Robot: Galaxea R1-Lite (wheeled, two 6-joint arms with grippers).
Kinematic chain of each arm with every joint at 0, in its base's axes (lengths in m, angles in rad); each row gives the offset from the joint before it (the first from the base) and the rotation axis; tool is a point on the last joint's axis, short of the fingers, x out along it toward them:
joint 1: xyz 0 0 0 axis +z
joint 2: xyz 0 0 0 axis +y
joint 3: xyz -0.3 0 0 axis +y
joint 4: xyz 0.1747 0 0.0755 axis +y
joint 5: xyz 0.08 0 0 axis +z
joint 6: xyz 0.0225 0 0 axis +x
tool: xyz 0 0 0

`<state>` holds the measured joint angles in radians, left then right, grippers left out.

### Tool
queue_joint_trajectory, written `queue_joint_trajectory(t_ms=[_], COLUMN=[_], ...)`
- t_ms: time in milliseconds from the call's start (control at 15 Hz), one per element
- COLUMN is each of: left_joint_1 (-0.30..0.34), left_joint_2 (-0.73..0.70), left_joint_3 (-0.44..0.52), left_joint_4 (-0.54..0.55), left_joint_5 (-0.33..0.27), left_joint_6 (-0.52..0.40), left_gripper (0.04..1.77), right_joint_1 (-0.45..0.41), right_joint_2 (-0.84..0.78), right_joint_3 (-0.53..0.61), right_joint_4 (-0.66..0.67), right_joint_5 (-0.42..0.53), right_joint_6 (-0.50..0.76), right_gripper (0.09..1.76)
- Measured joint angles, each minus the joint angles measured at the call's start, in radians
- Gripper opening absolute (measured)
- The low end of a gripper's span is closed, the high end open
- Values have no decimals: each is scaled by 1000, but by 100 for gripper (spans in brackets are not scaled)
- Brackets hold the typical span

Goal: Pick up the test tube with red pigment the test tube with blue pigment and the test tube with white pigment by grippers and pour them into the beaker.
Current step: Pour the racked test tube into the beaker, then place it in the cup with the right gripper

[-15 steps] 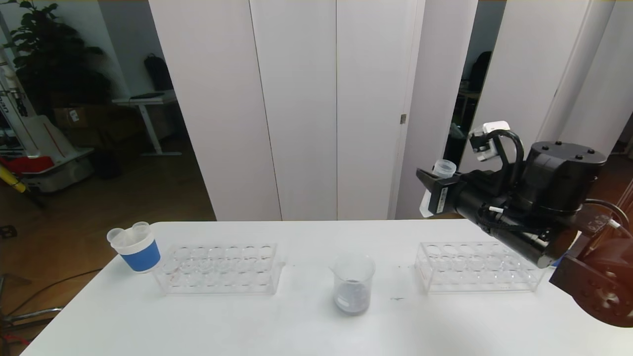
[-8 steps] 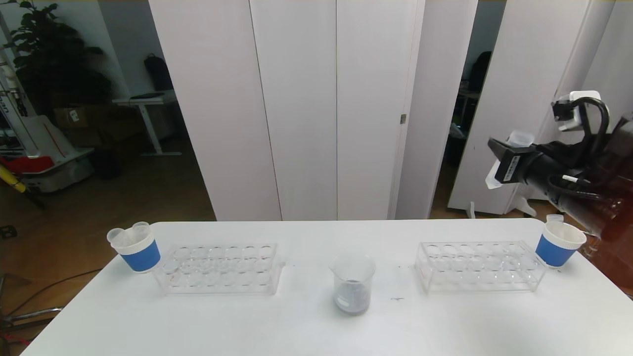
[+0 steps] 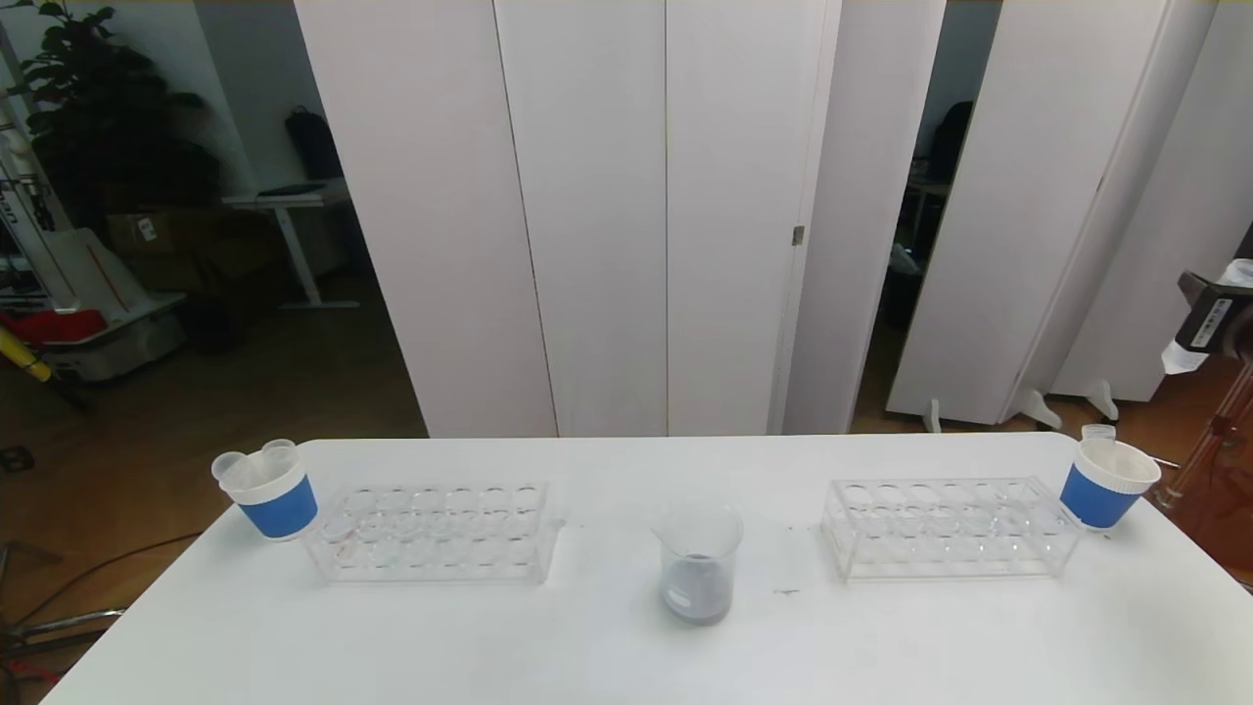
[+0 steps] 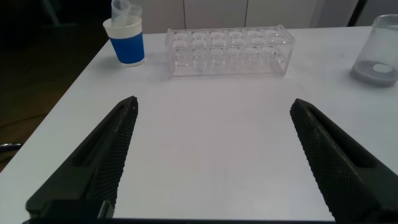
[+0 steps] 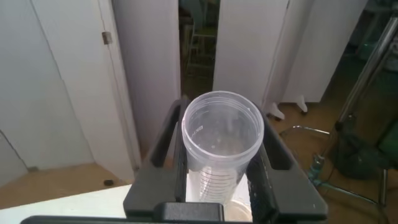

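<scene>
Beaker [image 3: 698,563] mid-table holds greyish mixed liquid, so pours look done; right gripper [image 3: 1217,315], far right above the blue cup [image 3: 1107,484], is clamped on an empty-looking ridged tube [image 5: 221,144] left to discard; left gripper [image 4: 214,158] hangs apart, idle.

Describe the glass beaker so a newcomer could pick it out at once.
On the white table, look between the two clear plastic tube racks. The small clear glass beaker stands there alone, slightly nearer the robot. Unlike the blue-banded paper cups, it is see-through, with greyish liquid at the bottom.
</scene>
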<state>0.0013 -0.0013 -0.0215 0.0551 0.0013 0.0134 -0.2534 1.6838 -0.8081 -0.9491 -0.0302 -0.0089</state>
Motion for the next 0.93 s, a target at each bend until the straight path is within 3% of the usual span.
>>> queue_joint_trajectory(t_ms=[267, 933], left_joint_1=[0, 0], left_joint_2=[0, 0], left_joint_3=[0, 0], left_joint_4=[0, 0], left_joint_5=[0, 0], left_joint_6=[0, 0], left_gripper=[175, 175], right_joint_1=[-95, -135], right_joint_2=[88, 336], right_joint_3=[9, 41], right_joint_4=[-48, -208], right_joint_5=[4, -1], right_joint_6=[54, 100], right_gripper=[61, 61])
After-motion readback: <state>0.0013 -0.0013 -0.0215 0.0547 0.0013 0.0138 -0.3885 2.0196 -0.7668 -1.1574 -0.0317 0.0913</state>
